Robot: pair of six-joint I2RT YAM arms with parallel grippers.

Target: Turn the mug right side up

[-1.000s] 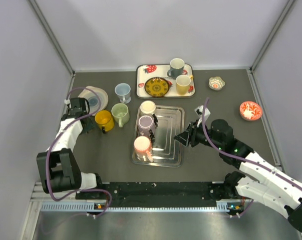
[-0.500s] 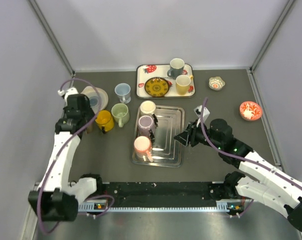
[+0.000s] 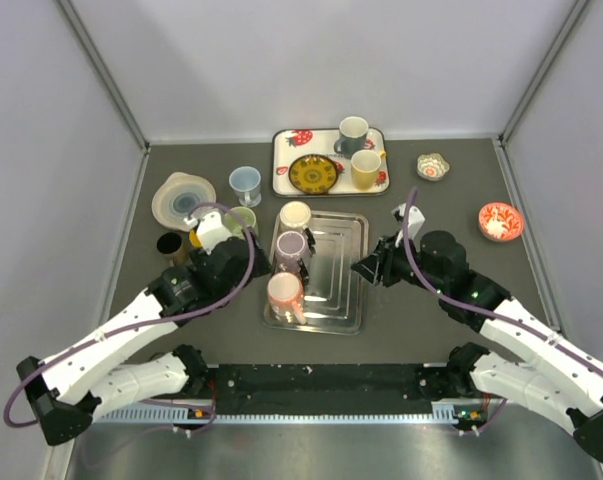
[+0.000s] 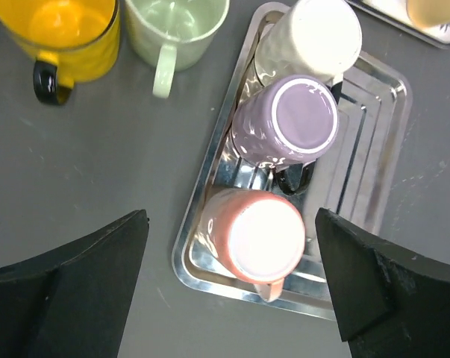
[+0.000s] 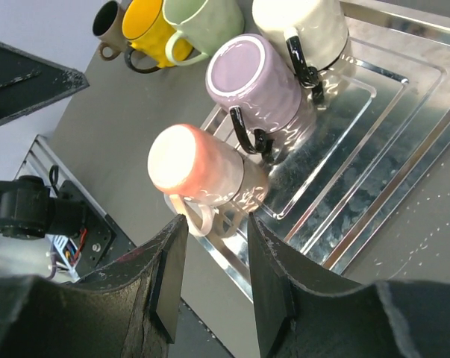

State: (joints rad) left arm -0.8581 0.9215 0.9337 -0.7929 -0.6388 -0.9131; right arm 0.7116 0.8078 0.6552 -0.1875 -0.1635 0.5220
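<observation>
Matte dark-grey table (image 3: 431, 300), enclosed by plain pale walls (image 3: 281, 60). At centre, a stepped, mirror-bright steel tray (image 3: 343, 272) carries three glazed ceramic mugs, all bottom-up along its 9 o'clock side: cream mug (image 3: 295, 214) at 12 o'clock, purple mug (image 3: 292, 246) mid-row, pink mug (image 3: 284, 291) at 6 o'clock — each a cylinder with a loop handle. Left gripper (image 4: 230, 246), at the tray's 9 o'clock, is spread wide and empty; right gripper (image 5: 216, 220), at 3 o'clock, stands partly parted, grasping nothing.
</observation>
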